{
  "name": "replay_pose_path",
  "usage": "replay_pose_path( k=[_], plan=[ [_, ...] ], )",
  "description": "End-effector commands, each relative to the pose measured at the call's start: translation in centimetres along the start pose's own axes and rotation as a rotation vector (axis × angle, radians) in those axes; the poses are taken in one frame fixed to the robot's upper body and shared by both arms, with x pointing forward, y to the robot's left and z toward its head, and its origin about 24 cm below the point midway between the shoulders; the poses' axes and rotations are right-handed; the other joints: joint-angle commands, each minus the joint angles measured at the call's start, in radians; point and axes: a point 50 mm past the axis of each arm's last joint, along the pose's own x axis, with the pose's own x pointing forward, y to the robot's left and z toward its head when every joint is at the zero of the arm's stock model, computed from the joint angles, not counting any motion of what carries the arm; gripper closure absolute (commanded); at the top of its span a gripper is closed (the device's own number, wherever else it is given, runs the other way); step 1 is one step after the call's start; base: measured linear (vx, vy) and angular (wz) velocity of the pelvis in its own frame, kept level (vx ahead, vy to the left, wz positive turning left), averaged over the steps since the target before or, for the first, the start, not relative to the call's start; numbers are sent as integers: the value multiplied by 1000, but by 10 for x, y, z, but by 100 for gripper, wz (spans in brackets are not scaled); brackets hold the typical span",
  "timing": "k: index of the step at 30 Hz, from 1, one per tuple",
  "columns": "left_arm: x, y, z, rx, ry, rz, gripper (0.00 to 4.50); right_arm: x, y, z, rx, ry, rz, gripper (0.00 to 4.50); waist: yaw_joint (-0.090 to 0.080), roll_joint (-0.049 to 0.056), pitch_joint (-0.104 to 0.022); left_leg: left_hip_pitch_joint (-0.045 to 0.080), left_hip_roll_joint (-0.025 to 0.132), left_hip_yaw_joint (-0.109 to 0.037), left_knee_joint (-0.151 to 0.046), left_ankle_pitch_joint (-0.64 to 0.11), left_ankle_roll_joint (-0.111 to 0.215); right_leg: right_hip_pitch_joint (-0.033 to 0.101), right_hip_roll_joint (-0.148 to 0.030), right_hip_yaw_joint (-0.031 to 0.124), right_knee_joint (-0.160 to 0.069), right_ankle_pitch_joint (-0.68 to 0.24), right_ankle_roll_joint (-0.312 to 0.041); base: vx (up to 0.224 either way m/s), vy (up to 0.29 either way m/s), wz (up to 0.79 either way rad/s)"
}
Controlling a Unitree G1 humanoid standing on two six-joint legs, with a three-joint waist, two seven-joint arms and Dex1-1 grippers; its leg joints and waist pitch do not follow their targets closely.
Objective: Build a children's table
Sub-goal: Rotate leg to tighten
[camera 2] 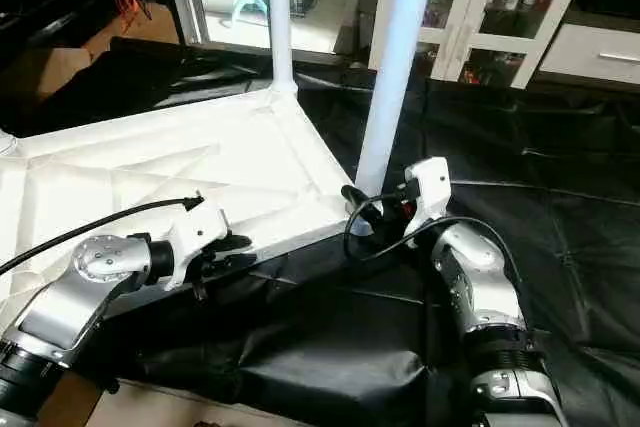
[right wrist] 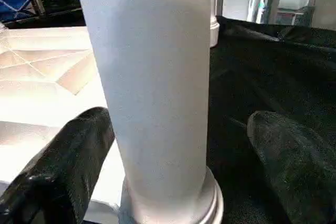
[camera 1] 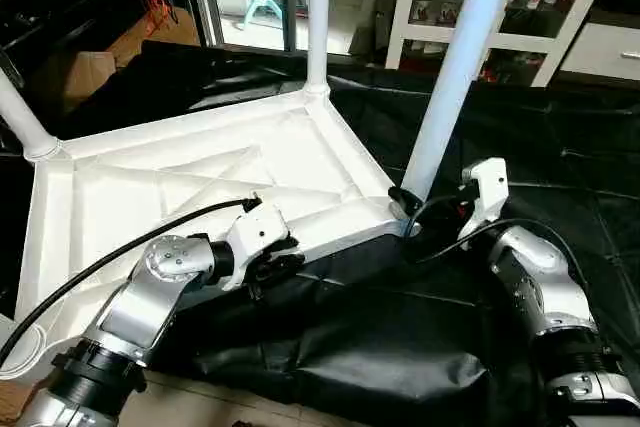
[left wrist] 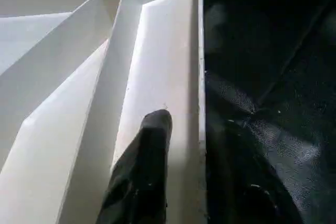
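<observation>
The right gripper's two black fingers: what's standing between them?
A white table leg, upright in the tabletop's corner socket. In the right wrist view the open gripper has a finger either side of it.

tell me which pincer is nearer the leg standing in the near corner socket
Right. The right pincer straddles that leg just above its socket, fingers open on both sides. The left pincer sits along the tabletop's near rim, well aside.

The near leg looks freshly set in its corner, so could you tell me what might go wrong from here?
The near leg leans, and the right gripper stands open around its base without pinching it; it may not be fully seated and could tip. The left gripper sits at the tabletop's near edge; a nudge there could slide the top on the black sheet.
</observation>
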Motion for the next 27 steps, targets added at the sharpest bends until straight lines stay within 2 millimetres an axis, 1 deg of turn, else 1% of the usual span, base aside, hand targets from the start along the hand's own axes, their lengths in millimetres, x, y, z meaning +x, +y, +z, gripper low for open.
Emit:
replay_pose_path(
  k=[1,2,3,6,7,8,9,10,12,13,14,18,19,20,21,22,25,26,27],
  plan=[
    [1,0,-12,-25,68,-5,354,-1,-1,5,-16,-12,-3,0,1,2,-54,37,41,-20,-78,-229,12,19,-30,14,-67,-36,-261,0,0,0],
    [1,-1,-13,-24,79,-24,374,-1,-2,5,-18,-11,-5,0,1,2,-55,37,40,-20,-77,-224,14,20,-30,14,-66,-35,-262,0,0,0],
    [1,-1,-13,-24,79,-24,374,-1,-2,5,-18,-11,-5,0,1,3,-55,37,41,-20,-76,-219,15,20,-31,14,-66,-31,-262,0,0,0],
    [1,-3,-15,-29,111,-48,395,-1,-4,7,-28,-7,-5,0,2,4,-57,37,40,-19,-74,-196,23,22,-29,13,-63,0,-268,0,0,0],
    [1,-4,-17,-31,129,-56,417,-1,-5,7,-31,-5,-5,0,2,3,-57,36,40,-19,-73,-188,26,22,-29,12,-62,9,-271,0,0,0],
    [1,-4,-18,-32,138,-59,417,-1,-6,8,-33,-4,-5,0,2,2,-58,36,40,-19,-72,-181,30,23,-29,12,-61,15,-273,0,0,0],
    [1,-4,-18,-33,150,-66,425,-1,-7,8,-36,-3,-2,0,3,3,-58,36,41,-20,-73,-178,31,23,-29,11,-60,17,-274,0,0,0],
    [2,-5,-20,-34,168,-77,425,0,-7,10,-45,0,9,0,2,2,-57,36,40,-19,-72,-177,34,23,-29,11,-60,16,-276,0,0,0],
    [3,-5,-20,-29,180,-83,440,1,-7,11,-50,2,18,0,2,3,-57,36,40,-19,-72,-186,34,23,-29,12,-61,1,-278,0,0,0],
    [4,-5,-21,-23,194,-88,446,2,-7,12,-54,3,31,0,2,0,-57,36,40,-19,-72,-190,36,23,-29,12,-62,-4,-278,0,0,0],
    [4,-5,-22,-17,202,-93,446,2,-7,13,-57,4,39,0,2,2,-57,36,40,-19,-72,-180,38,23,-30,12,-61,4,-280,0,0,0],
    [7,-6,-21,-12,203,-105,446,2,-4,16,-66,19,133,0,5,0,-57,38,40,-18,-69,-177,49,23,-30,11,-61,14,-284,0,0,0],
    [8,-6,-20,-8,197,-108,446,1,-3,16,-61,30,176,0,6,0,-56,35,40,-19,-70,-170,52,25,-30,11,-60,19,-285,0,0,0],
    [8,-6,-20,-7,197,-109,446,1,-3,16,-60,32,184,0,6,-2,-55,35,40,-19,-70,-173,55,26,-30,10,-60,15,-287,0,0,0],
    [9,-6,-19,-2,195,-116,446,-1,-2,16,-55,45,230,0,6,-2,-55,34,40,-19,-70,-172,57,26,-30,11,-60,15,-287,0,0,0],
    [9,-5,-19,1,195,-119,450,-2,-2,16,-53,51,250,30,7,-4,-55,34,41,-19,-69,-175,61,27,-31,11,-61,7,-288,0,0,0],
    [10,-5,-19,7,199,-125,450,-5,-3,16,-44,77,299,43,8,-6,-54,35,42,-19,-69,-173,65,26,-32,11,-62,-6,-290,0,0,0],
    [10,-4,-18,8,199,-125,450,-5,-4,16,-43,85,307,66,9,-7,-54,34,42,-19,-68,-166,67,26,-32,11,-61,-2,-292,0,0,0],
    [10,-4,-18,8,199,-125,450,-6,-5,17,-44,90,314,66,9,-6,-55,35,41,-18,-68,-163,69,25,-32,11,-61,-1,-293,0,0,0]
  ],
)
